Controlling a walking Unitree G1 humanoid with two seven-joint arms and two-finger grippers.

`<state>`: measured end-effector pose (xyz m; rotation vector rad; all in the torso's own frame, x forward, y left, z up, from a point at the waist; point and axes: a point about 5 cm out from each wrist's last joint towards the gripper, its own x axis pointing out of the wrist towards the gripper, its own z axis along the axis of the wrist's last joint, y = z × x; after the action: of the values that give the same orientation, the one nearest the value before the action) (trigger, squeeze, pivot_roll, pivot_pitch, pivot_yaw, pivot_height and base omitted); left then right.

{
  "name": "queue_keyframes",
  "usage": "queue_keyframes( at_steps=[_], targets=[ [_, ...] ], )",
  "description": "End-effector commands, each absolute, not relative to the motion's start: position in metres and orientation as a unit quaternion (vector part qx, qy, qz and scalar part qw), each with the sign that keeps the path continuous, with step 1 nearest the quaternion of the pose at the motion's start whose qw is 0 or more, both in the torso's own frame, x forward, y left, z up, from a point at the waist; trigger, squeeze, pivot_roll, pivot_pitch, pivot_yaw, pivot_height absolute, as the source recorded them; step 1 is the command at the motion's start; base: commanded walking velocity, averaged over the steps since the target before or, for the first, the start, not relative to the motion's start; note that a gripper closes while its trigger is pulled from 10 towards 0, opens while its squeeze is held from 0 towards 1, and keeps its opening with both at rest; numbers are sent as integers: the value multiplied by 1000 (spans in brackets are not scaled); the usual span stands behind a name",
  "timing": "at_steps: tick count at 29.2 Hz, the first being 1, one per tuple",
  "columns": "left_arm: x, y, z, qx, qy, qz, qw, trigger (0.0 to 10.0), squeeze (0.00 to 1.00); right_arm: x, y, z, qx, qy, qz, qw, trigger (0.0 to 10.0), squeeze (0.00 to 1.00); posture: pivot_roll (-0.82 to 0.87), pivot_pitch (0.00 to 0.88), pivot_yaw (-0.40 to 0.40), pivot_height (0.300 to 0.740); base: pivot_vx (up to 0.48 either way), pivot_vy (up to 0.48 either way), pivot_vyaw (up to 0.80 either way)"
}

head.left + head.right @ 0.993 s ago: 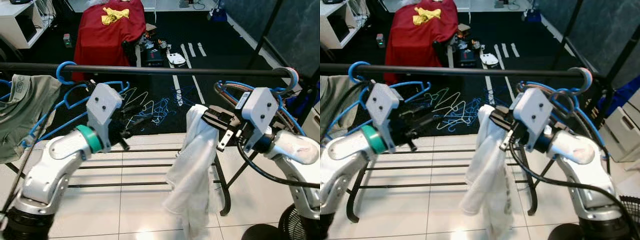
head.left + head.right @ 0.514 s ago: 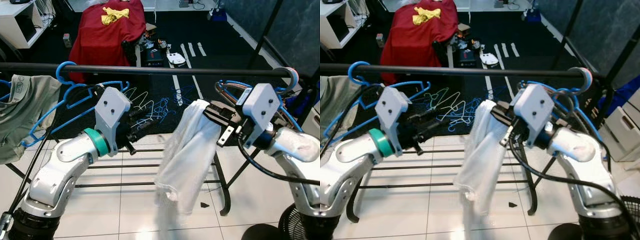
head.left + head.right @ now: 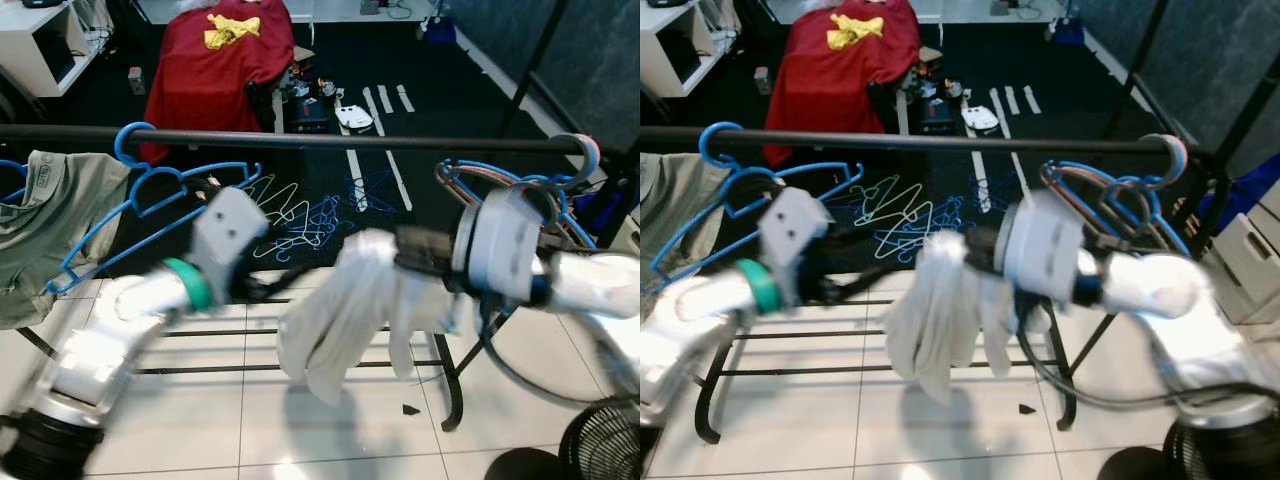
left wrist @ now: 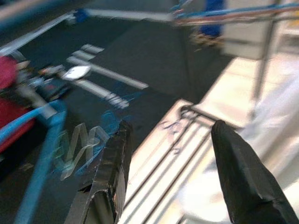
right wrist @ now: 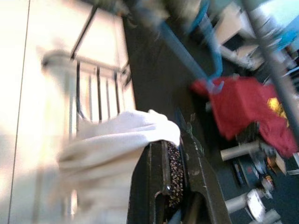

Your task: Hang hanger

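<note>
Two arms reach under a black rail [image 3: 330,141] that runs left to right across the scene, and both are smeared by motion blur. The right gripper [image 5: 174,161] has its jaws clenched on a white cloth [image 3: 345,320], which droops in folds below the rail near the middle, above the tiled floor [image 3: 250,420]. In the right wrist view the cloth bunches over the tips of the black fingers [image 5: 154,182]. The left gripper [image 4: 170,154] sits to the left of the cloth with its jaws released, the two black fingers [image 4: 236,172] well apart and nothing between them.

On the rail at the left hangs a blue hanger [image 3: 150,185], empty, beside a grey-green shirt [image 3: 50,215] hung at the far left edge. At the right end of the rail several hangers [image 3: 520,185], blue among them, crowd together just behind the right arm. Low black bars of the rack [image 3: 300,330] cross the floor below the cloth.

Farther off, on the dark carpet, loose hangers [image 3: 300,215] lie in a tangle, blue and pale. Beyond them a red cloth [image 3: 215,60] with a yellow patch covers something bulky, and a white shelf [image 3: 40,45] stands at the far left.
</note>
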<state>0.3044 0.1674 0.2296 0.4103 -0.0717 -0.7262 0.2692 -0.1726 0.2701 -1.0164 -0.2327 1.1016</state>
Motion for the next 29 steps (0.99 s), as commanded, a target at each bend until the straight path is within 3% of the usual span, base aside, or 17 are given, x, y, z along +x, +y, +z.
queue_keyframes(
  at_steps=[1, 7, 9, 13, 21, 24, 29],
  targets=[
    [301, 171, 223, 222, -16, -386, 895, 10000, 0, 273, -171, 279, -500, -131, 485, 705, 0, 0, -72, 55, 133, 740, 0, 0, 0],
    [296, 181, 217, 237, 17, -412, 880, 10000, 0, 281, -170, 295, -500, -163, 456, 718, 0, 0, -70, 54, 140, 740, 0, 0, 0],
    [283, 196, 201, 243, 79, -443, 860, 10000, 0, 284, -162, 312, -468, -210, 429, 743, 0, 0, -57, 60, 139, 740, 0, 0, 0],
    [273, 200, 185, 249, 116, -450, 850, 10000, 0, 284, -156, 322, -446, -243, 414, 755, 0, 0, -54, 62, 138, 740, 0, 0, 0],
    [269, 193, 160, 254, 146, -452, 842, 10000, 0, 281, -149, 339, -438, -285, 417, 744, 0, 0, -58, 63, 133, 740, 0, 0, 0],
    [272, 189, 151, 290, 159, -476, 815, 10000, 0, 274, -142, 353, -423, -314, 433, 732, 0, 0, -60, 61, 136, 740, 0, 0, 0],
    [286, 181, 149, 314, 164, -476, 805, 10000, 0, 272, -135, 361, -412, -333, 442, 724, 0, 0, -62, 63, 137, 740, 0, 0, 0]
  ],
)
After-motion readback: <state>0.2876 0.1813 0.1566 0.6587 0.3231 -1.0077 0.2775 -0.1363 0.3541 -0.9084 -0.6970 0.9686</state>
